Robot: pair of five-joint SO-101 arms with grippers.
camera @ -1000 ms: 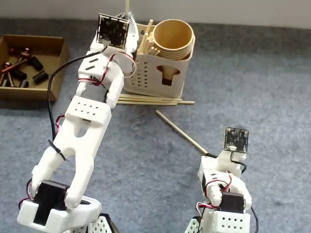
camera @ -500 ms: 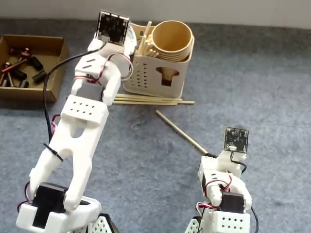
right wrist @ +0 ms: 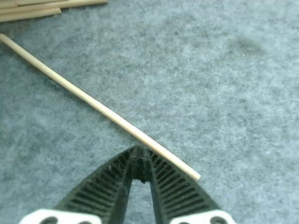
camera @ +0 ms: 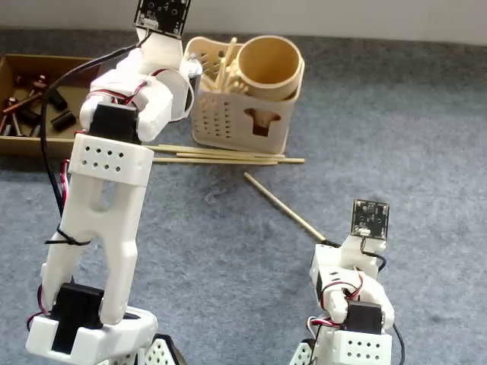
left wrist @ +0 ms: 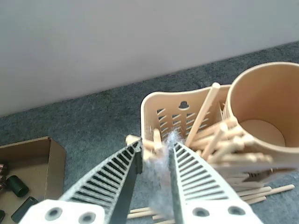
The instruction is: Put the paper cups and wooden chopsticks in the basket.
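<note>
An open cardboard box (camera: pixel 30 146) sits at the far left of the desk (camera: pixel 426 137), partly cut off by the edge of the high view. Inside lie small loose parts mixed together on the box floor: short black cylinders (camera: pixel 62 119) and a few copper-coloured pieces (camera: pixel 19 95). The desk is covered with a grey, speckled, felt-like carpet. Behind its far edge stands a plain white wall (camera: pixel 365 15). The left wrist view shows a brown corner of the same box (left wrist: pixel 32 154) with black cylinders (left wrist: pixel 16 185) in it. There the wall (left wrist: pixel 117 42) meets the grey covering in a straight line.
</note>
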